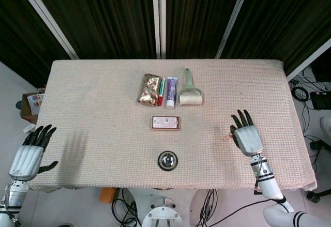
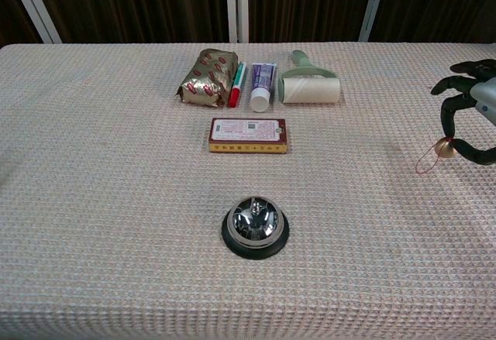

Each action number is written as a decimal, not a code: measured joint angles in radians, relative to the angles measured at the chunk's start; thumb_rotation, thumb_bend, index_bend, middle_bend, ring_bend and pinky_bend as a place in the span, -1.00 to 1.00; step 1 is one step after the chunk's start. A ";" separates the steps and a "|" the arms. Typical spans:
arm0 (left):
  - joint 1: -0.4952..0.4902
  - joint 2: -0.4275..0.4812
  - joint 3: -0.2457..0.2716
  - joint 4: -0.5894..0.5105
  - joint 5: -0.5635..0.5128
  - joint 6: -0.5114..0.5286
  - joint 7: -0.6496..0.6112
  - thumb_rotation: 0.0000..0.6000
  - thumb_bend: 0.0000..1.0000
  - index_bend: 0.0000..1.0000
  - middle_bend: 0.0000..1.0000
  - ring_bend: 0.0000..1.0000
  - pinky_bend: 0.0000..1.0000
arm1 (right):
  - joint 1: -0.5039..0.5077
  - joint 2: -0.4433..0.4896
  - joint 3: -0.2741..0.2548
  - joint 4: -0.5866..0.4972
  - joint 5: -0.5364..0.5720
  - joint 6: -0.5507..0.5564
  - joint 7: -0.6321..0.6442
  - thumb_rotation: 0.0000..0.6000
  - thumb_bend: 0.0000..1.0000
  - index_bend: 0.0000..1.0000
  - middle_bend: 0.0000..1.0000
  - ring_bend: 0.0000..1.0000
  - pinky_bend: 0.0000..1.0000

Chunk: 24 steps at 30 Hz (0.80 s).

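Two robot hands on record. Right robot hand (image 1: 247, 138): over the right part of the counter (image 1: 93, 97), back of the hand up in the head view; in the chest view its thumb and a finger pinch a small brass bell (image 2: 443, 147) with a thin red cord loop (image 2: 425, 163) hanging from it, the other fingers spread above. The bell hangs just below the fingers, close over the cloth; whether the loop touches the cloth cannot be told. Left robot hand (image 1: 28, 155): off the counter's near left corner, fingers spread, holding nothing, well apart from every item.

Items to the left of the right robot hand, all well apart from it:
- Call bell (image 2: 255, 226), chrome dome on black base, toward the near edge.
- Flat red-and-gold box (image 2: 248, 135), lying beyond the call bell.
- Row further back: gold foil packet (image 2: 205, 77), red-and-green marker (image 2: 235, 84) just beside it, white-and-purple tube (image 2: 262, 86), lint roller (image 2: 310, 86) with a pale green handle, nearest of the row to the right robot hand.
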State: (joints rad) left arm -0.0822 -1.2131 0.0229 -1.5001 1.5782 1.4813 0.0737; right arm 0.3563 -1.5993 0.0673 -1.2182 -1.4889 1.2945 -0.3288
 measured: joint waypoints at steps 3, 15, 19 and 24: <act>0.000 -0.001 0.000 0.003 0.000 -0.001 -0.003 1.00 -0.80 -0.83 -0.87 -0.93 -0.67 | 0.000 -0.012 0.000 0.018 0.011 -0.013 0.026 1.00 -0.10 0.63 -0.63 -1.00 -1.00; -0.006 -0.003 -0.001 0.010 0.004 -0.004 -0.013 1.00 -0.80 -0.83 -0.87 -0.93 -0.67 | -0.001 -0.030 -0.006 0.053 0.025 -0.039 0.043 1.00 -0.18 0.55 -0.63 -1.00 -1.00; -0.005 -0.001 0.000 0.011 0.002 -0.004 -0.014 1.00 -0.80 -0.83 -0.87 -0.93 -0.67 | -0.001 -0.024 -0.009 0.046 0.027 -0.047 0.044 1.00 -0.41 0.07 -0.72 -1.00 -1.00; -0.003 0.001 -0.001 0.010 0.008 0.007 -0.017 1.00 -0.80 -0.83 -0.87 -0.93 -0.67 | 0.001 0.002 -0.019 0.020 0.030 -0.074 0.061 1.00 -0.66 -0.98 -0.99 -1.00 -1.00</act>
State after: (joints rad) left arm -0.0855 -1.2125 0.0223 -1.4902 1.5864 1.4878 0.0563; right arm 0.3571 -1.5976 0.0487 -1.1979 -1.4594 1.2209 -0.2674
